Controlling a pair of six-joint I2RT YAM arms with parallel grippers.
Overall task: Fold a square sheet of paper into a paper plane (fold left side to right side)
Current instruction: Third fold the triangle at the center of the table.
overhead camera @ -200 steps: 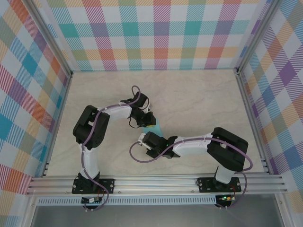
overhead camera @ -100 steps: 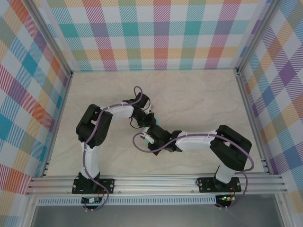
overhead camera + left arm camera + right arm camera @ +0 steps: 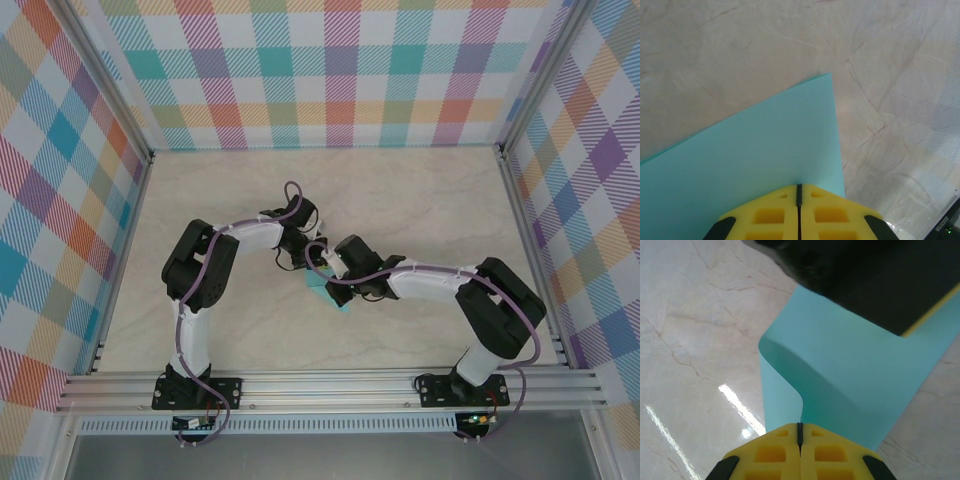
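1. Table top [image 3: 430,200]: pale beige with a marble-like pattern and thin brown veins. It fills the bottom of the enclosure.
2. Back wall [image 3: 340,70]: plaid print on white in teal, orange, purple, yellow and pink.
3. Left wall [image 3: 50,200] and right wall [image 3: 590,170]: same plaid print, meeting the table top at its side edges.
4. Aluminium post [image 3: 100,80] runs along the back-left corner, and a matching one stands at the back-right.
5. Slotted aluminium rail [image 3: 330,385] spans the near edge of the table.
6. Plain grey surface [image 3: 330,455] lies in front of the rail.
7. Light: even, no hard shadows. The table top is glossy, with a bright glare streak [image 3: 740,407] on it in the right wrist view.
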